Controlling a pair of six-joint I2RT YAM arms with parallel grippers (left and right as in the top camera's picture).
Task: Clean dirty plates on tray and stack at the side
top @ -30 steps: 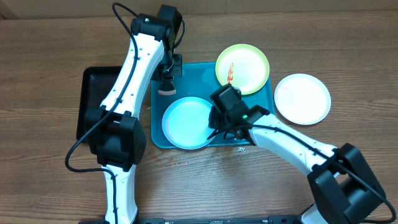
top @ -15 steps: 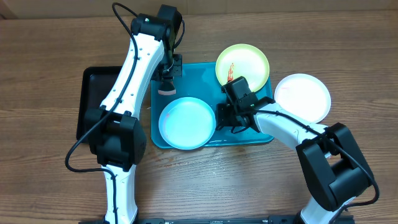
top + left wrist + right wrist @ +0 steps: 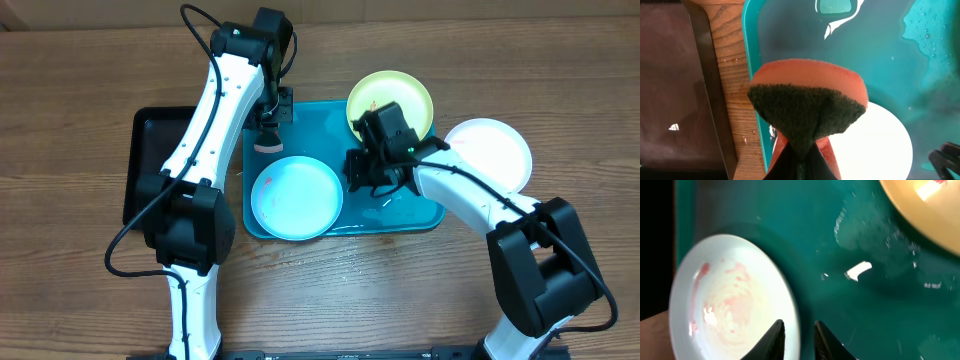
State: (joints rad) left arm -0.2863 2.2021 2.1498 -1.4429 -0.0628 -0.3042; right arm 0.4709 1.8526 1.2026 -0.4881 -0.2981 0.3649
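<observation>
Right gripper (image 3: 799, 341) hangs over the middle of the tray, its fingers a narrow gap apart. In the wrist view the right rim of the teal-rimmed plate runs through that gap; I cannot tell whether the fingers touch it. Left gripper (image 3: 801, 159) is clamped on a sponge over the tray's upper left part.

A wooden bench (image 3: 80, 80) carries everything. The turquoise tray (image 3: 325, 122) lies at the centre of the frame, wet in places. A black tray (image 3: 150, 150) lies just to its left.

The teal-rimmed plate (image 3: 297, 198) sits in the lower left of the turquoise tray, faint pink smears across its bottom. The yellow-green plate (image 3: 405, 95) sits at the tray's upper right corner, overlapping the rim, with a red streak on it. The white plate (image 3: 495, 160) lies on the bench right of the tray.

The sponge (image 3: 807, 95) is orange with a dark green scrub face, pinched at its lower end.
</observation>
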